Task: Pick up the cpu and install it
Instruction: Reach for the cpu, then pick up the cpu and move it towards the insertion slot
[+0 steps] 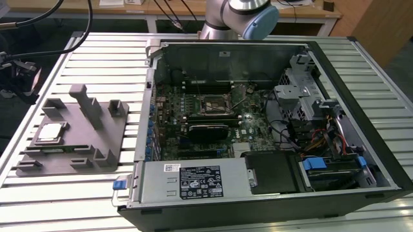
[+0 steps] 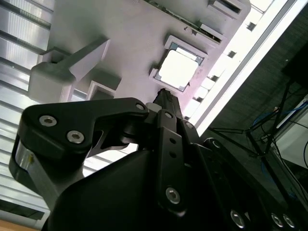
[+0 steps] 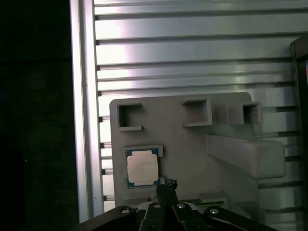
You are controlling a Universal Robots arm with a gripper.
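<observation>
The cpu (image 1: 50,133), a small square chip with a shiny silver top, lies flat in a recess of the grey plastic tray (image 1: 71,145) at the exterior view's left. Both wrist views look down on it: the cpu (image 2: 179,70) (image 3: 142,168) rests in its pocket of the tray (image 2: 130,43) (image 3: 187,149). My gripper (image 2: 166,96) (image 3: 166,186) hangs well above the tray, beside the chip and apart from it. Its black fingers are pressed together with nothing between them.
An open computer case (image 1: 348,72) lies on the slatted metal table (image 1: 96,53), its motherboard exposed with the black socket frame (image 1: 214,104) near the middle. Upright posts (image 1: 87,104) rise from the tray. The table's edge (image 3: 82,120) runs close to the tray.
</observation>
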